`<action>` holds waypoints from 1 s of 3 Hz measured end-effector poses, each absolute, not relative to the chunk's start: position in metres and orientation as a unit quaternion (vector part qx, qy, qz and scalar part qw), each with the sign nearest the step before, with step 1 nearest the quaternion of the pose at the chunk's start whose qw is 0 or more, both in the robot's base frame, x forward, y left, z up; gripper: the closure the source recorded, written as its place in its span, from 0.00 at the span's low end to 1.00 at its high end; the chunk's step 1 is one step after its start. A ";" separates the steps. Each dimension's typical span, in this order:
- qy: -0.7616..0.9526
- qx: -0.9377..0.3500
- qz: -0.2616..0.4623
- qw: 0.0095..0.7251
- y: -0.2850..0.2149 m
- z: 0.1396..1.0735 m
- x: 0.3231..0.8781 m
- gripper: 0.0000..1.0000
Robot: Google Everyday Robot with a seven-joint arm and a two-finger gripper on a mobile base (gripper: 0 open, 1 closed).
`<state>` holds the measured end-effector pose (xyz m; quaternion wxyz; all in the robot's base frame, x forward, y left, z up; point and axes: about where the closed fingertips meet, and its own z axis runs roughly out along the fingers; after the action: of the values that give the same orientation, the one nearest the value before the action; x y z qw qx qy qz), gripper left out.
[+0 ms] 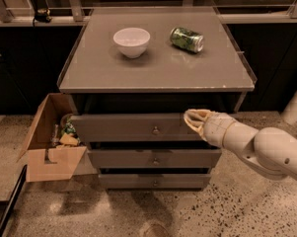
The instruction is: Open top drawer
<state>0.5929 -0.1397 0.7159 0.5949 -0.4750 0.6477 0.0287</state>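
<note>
The top drawer (pixel 123 127) is the widest grey flat front under the tabletop, with a small round metal knob (pixel 155 130) at its centre. Its front stands slightly out from the cabinet. My gripper (pixel 193 120) is at the drawer front's right end, at the height of its upper edge, right of the knob. The cream arm (pixel 266 149) reaches in from the right.
Two narrower grey drawer fronts (pixel 153 158) (pixel 153 180) sit below. On the tabletop (pixel 158 68) are a white bowl (pixel 131 41) and a green can (pixel 186 38) lying on its side. An open cardboard box (pixel 52 142) with trash stands at the left on the speckled floor.
</note>
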 end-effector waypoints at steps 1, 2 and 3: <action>0.642 -0.466 -0.008 0.609 -0.151 0.719 0.624 1.00; 0.643 -0.459 -0.025 0.613 -0.158 0.716 0.643 1.00; 0.652 -0.460 -0.027 0.602 -0.161 0.710 0.661 1.00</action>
<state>0.6608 -0.1606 0.7102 0.6023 -0.4601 0.6518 -0.0266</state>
